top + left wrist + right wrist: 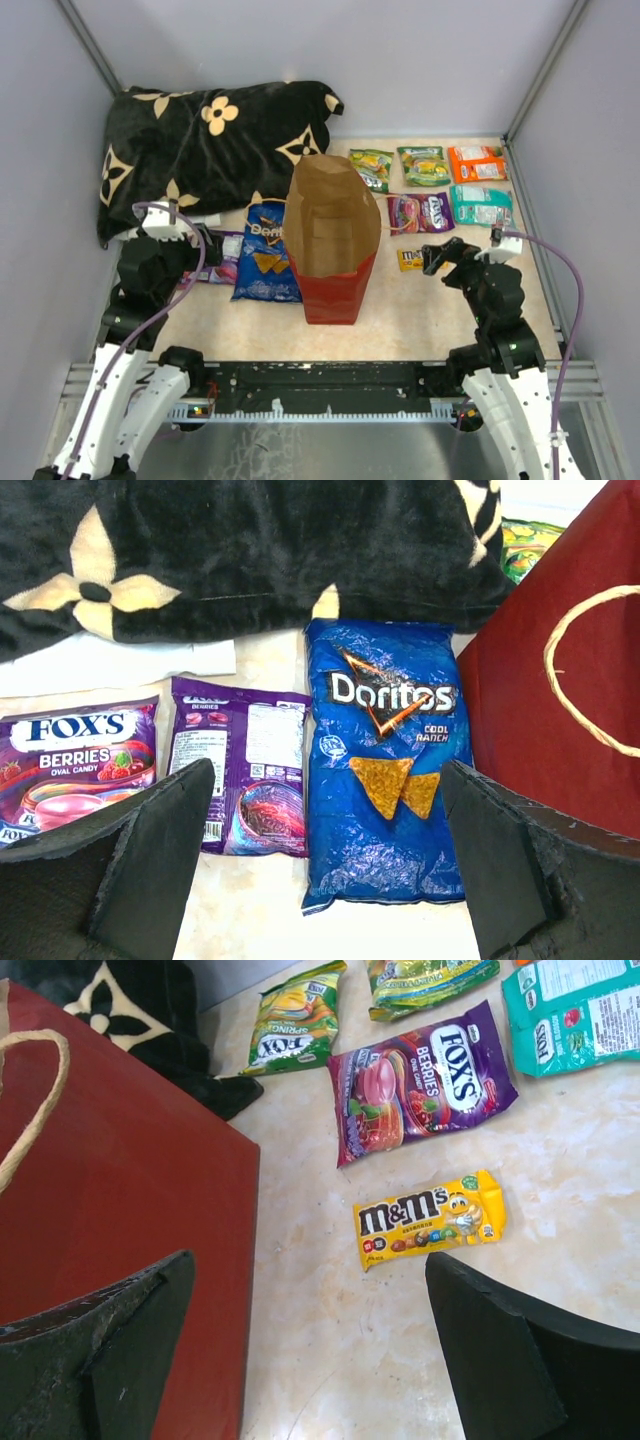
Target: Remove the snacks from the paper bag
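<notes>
At the near edge, bare counter (410, 315) runs between the arm bases. The left end effector (205, 252) sits raised, jaws spread wide, holding nothing. A Doritos bag (267, 262) and two purple packets (250, 775) lie flat just ahead of it. The right end effector (436, 258) is likewise released, with the M&M's pack (430, 1218) just ahead on open counter. The paper bag (337, 285) stands upright mid-counter between the arms, mouth open, the Doritos bag just beside its left wall. Farther right lie a third purple packet (420, 212), a teal packet (480, 205), two green packets (372, 168) and an orange packet (476, 163), each set apart. A black flowered pillow (200, 150) fills the far left corner. Grey walls (420, 60) close three sides.
</notes>
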Controlling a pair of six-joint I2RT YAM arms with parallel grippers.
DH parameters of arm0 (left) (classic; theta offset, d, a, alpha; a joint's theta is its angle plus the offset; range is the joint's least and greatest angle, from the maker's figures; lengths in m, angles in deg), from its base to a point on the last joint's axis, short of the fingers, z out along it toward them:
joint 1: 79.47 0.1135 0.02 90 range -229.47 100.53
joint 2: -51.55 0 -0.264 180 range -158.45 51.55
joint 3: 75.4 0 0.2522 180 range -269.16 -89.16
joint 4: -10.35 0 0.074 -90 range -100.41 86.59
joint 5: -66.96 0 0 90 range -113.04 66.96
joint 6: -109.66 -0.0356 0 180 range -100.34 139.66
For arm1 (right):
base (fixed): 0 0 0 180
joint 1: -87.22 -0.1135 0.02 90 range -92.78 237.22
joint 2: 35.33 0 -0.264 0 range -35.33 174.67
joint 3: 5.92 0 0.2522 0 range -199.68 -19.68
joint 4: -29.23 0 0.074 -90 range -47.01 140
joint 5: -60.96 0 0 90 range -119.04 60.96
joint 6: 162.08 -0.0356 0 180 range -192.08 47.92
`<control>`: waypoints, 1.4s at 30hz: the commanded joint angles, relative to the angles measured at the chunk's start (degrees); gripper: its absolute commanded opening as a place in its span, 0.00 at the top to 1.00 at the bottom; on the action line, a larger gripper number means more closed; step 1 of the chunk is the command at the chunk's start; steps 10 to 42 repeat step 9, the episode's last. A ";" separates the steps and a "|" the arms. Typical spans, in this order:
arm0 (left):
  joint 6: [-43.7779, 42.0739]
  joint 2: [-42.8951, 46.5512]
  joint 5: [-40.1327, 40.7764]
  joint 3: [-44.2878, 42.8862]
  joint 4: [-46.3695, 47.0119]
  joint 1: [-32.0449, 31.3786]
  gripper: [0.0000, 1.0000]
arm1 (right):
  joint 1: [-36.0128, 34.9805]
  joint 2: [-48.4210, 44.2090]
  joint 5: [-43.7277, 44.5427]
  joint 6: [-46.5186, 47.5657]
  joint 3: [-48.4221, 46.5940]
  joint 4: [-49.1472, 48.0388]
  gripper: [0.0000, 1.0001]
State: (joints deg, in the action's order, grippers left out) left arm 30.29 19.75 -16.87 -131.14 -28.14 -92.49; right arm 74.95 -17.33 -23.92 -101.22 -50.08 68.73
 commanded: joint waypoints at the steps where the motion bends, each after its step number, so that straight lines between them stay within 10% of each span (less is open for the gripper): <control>1: 0.21 1.57 -1.09 0.15 1.74 0.32 0.00 | -0.20 -0.70 0.63 0.29 -0.98 -0.40 0.01; 42: 0.36 2.88 -2.39 0.75 2.07 0.27 0.00 | -0.19 -1.67 -1.54 1.86 0.91 -3.04 0.01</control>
